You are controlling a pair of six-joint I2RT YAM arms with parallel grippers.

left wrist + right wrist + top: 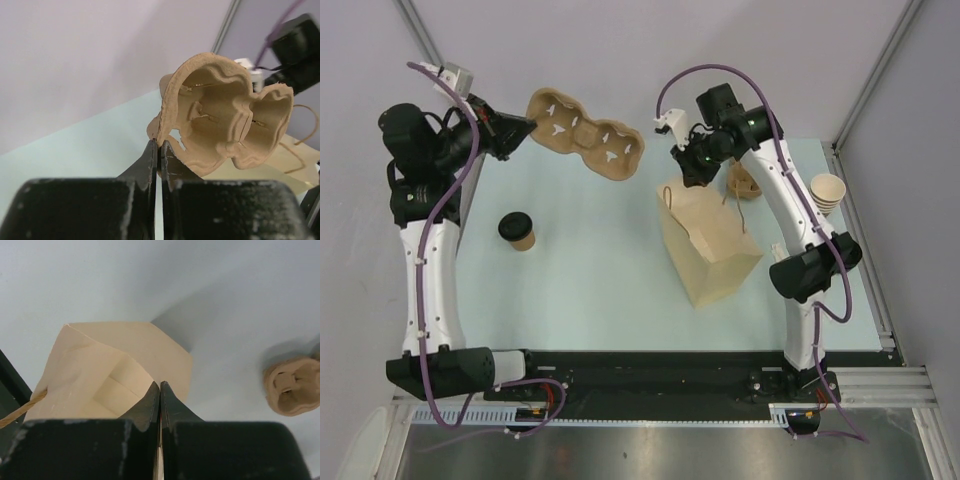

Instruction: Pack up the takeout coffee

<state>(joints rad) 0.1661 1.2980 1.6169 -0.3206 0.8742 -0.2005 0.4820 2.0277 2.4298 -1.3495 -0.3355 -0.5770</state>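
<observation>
cup: the small brown kraft-paper cup (522, 238) is seen in plain brown and is capped by a black lid (513, 226).
carrier: the moulded pulp cup carrier (585, 137) is coloured dull tan-brown, with no pattern; small white marks are seen in its wells.
bag: the tan paper bag (712, 250) is left unprinted in light tan; its twisted handle (20, 410) is coloured darker golden brown.
spare cups: the stacked kraft-paper cups (827, 193) are seen brown outside and white inside.
table: the table top (590, 250) is tinted pale mint, plain.
arms: the left arm (432, 270) and right arm (790, 200) are finished in white and black; purple cables (438, 215) are run along them.
grippers: the left gripper (159, 145) and right gripper (159, 385) are coloured black, flecked with white scuffs.
walls: the walls (620, 50) are painted pale lilac-grey.
</observation>
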